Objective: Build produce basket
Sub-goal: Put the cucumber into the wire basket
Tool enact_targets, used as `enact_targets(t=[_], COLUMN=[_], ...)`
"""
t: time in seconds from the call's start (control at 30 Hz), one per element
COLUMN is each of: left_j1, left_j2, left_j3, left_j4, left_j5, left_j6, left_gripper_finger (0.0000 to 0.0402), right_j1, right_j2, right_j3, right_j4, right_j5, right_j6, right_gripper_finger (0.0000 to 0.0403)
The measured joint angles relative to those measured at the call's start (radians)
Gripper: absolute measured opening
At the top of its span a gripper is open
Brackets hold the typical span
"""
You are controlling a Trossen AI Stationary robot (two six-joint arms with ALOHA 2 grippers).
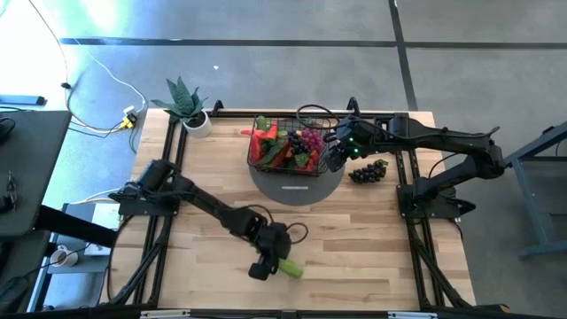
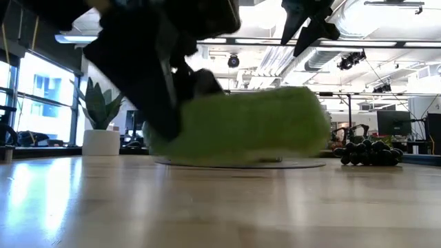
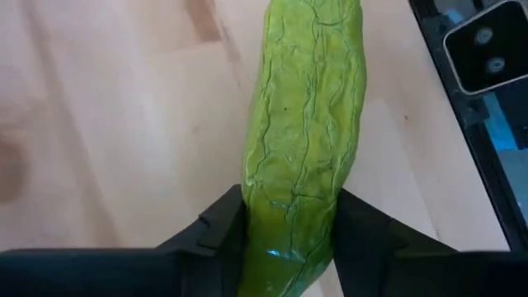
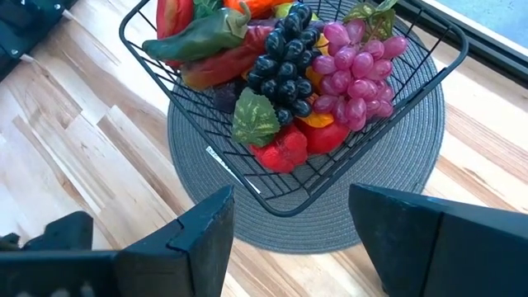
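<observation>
Basket sits on the grey round mat, just in front of and below the right gripper, which hovers at its near rim with fingers spread and nothing between them. Already well loaded: red and green peppers, dark grapes, pink grapes, more red pieces underneath.

Loose bunch of dark grapes lies on the table beside the right gripper, off the mat, near that arm.

Left gripper is low over the near part of the table, well away from the basket, fingers pinching the green cucumber at one end. Most of its length sticks out forward past the fingertips. In the low view it is clearly lifted off the wood.

Handling, my read:
- Cucumber is likely a light hollow toy with glossy, wrinkled skin, so possibly slick.
- End grip means a long lever; it could pivot or slide in the pinch during the carry. A mid-body grip across the narrow width would be steadier.
- Basket pile is high; drop it in along a gap or it may roll off.
- Loose grapes look soft and lumpy; grip across the cluster's bulk, not a single berry.
</observation>
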Motion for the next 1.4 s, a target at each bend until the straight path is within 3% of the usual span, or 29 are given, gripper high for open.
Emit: enact_targets(t=[0.27,0.83,1.4], left_j1=[0.107,0.461,0.821], left_j2=[-0.144,-0.427,-0.467], left_j3=[0.0,-0.001,0.0], left_j4=[-0.1,-0.226,-0.034], left_j5=[-0.009,-0.203,-0.238], left_j6=[0.07,0.288,0.596], left_gripper_finger=[0.0131,0.0131,0.0131], right_j1=[-0.002,-0.002,-0.002], right_j2=[0.001,0.0,0.0], right_j3=[0.0,0.0,0.0], right_j4=[-0.005,-0.002,0.002], right_j5=[0.01,0.107,0.201], right_j6=[0.0,0.0,0.145], right_gripper_finger=[0.022,0.022,0.022])
